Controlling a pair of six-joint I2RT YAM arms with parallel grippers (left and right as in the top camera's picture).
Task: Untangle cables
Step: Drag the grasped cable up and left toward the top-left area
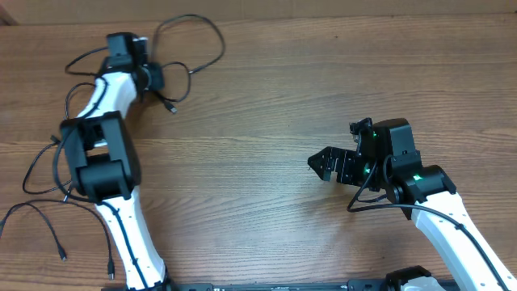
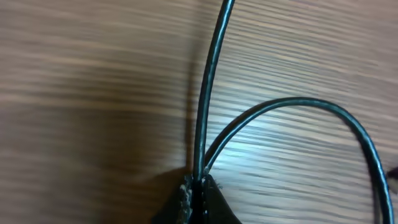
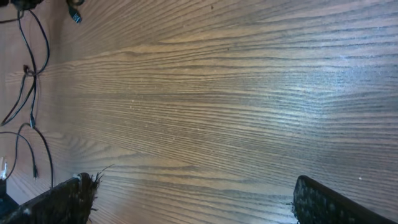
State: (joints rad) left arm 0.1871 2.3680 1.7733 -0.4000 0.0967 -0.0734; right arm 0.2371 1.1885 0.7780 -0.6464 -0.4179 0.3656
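Jaws of the left gripper (image 2: 199,186) clench a looped cable (image 1: 196,18) just beyond them, the right gripper (image 1: 321,164) gapes empty well apart, and other cables (image 3: 28,71) behind look crossed, so untangling seems partway.

the cables (image 2: 212,74) were glossy black. the table (image 1: 266,97) was warm brown wood with fine darker grain streaks. the left arm (image 1: 113,93) at ten o'clock and the right arm (image 1: 452,234) at four were white with black joints; green lights (image 1: 417,178) glowed on the right one.
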